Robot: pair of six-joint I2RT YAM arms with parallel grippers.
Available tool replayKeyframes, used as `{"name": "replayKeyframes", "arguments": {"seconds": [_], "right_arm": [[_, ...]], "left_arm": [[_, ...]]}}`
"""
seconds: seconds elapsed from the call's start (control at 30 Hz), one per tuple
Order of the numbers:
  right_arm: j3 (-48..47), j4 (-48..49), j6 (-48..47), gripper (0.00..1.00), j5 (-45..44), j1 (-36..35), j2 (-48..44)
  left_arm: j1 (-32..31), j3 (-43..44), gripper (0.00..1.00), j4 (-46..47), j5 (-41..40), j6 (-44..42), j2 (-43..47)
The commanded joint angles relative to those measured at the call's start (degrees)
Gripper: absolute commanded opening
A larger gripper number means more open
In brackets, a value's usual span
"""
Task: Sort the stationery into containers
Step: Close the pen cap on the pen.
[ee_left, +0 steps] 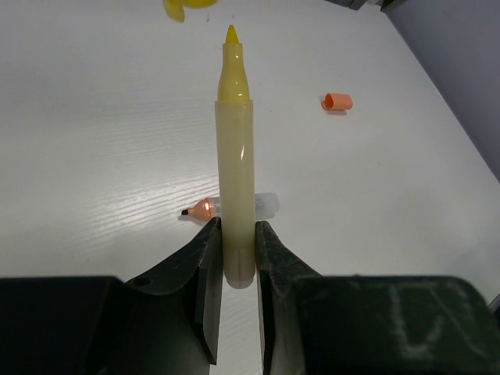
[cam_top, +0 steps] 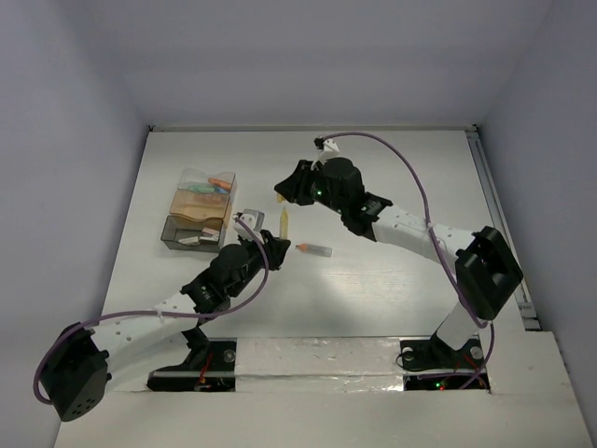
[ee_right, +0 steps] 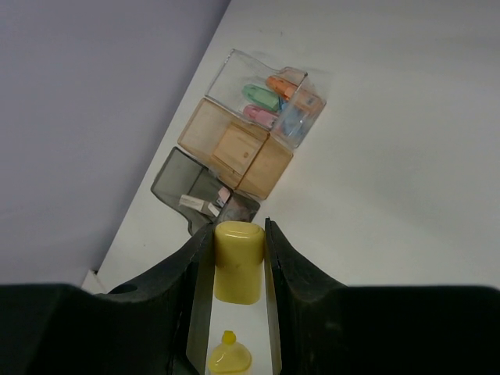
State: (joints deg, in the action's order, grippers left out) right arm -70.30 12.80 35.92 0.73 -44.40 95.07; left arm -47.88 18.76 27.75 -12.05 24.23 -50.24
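One yellow highlighter (ee_left: 234, 156) juts tip-outward from left gripper (ee_left: 237, 234).

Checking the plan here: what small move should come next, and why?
Probably ease the right gripper, shut on the yellow plastic cap, toward the bare tip of the pale yellow marker clamped in the left gripper; cap and tip sit nearly aligned, apart.

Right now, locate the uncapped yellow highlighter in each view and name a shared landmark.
Top external: yellow highlighter at picture centre.
Left wrist: centre, clamped by the left gripper.
Right wrist: only its tip, bottom edge.
Shared landmark: yellow cap just beyond the tip.
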Motion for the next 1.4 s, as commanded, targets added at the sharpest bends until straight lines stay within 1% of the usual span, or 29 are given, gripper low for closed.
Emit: {"name": "replayKeyframes", "arguments": {"seconds": [0.0, 0.4, 0.63, 0.8, 1.37], "right_arm": [[0.25, 3.55, 0.03, 0.00, -2.84, -1.04, -0.06], [1.57, 3.37, -1.73, 0.00, -6.61, -3.14, -1.37], [1.40, 3.29, -3.14, 0.00, -8.55, -3.15, -2.60], [0.52, 3.02, -3.58, 0.00, -8.38, -3.15, -2.43], [1.92, 4.78, -4.10, 0.00, -8.29, -3.15, -4.36]], "left_arm": [[0.15, 3.03, 0.00, 3.19, -1.22, -1.11, 0.14], [0.15, 3.74, 0.00, 1.70, -2.97, -1.38, -0.12], [0.15, 3.21, 0.00, 1.96, -1.92, -1.03, -0.47], [0.15, 2.68, 0.00, 2.14, -1.48, -0.85, -0.74], [0.15, 3.30, 0.00, 1.78, -1.48, -1.47, -2.23]]}}
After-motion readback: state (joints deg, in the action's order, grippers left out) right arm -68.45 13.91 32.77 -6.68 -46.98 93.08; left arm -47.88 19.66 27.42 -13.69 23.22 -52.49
